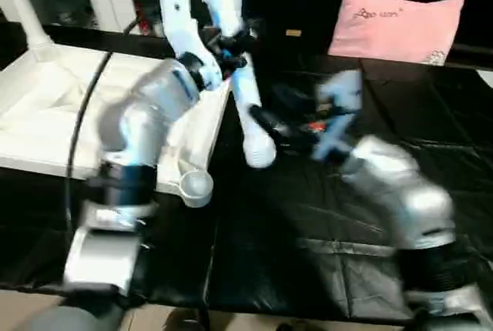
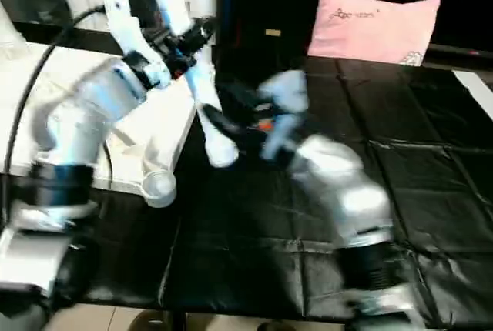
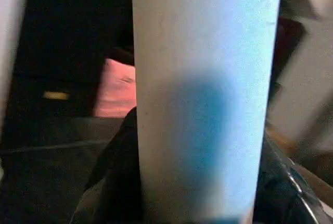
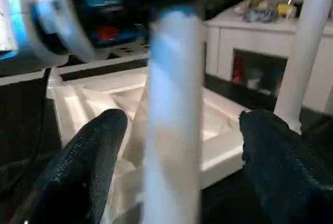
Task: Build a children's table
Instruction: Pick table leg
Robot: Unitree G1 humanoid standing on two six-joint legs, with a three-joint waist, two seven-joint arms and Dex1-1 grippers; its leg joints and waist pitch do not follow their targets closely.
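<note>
We see the white tabletop [image 1: 46, 108] lying upside down on the black desk [image 1: 323, 223], ribs up, one empty round socket [image 1: 196, 185] at its near corner. One white tapered leg [image 1: 245, 92] hangs tilted just beside that edge; another leg [image 4: 307, 47] stands upright in a far corner.

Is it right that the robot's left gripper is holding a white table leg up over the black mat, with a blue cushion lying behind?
Not quite: the cushion is pink, not blue, as the left eye view shows. The rest stands: the left gripper holds the white table leg over the black mat.
</note>
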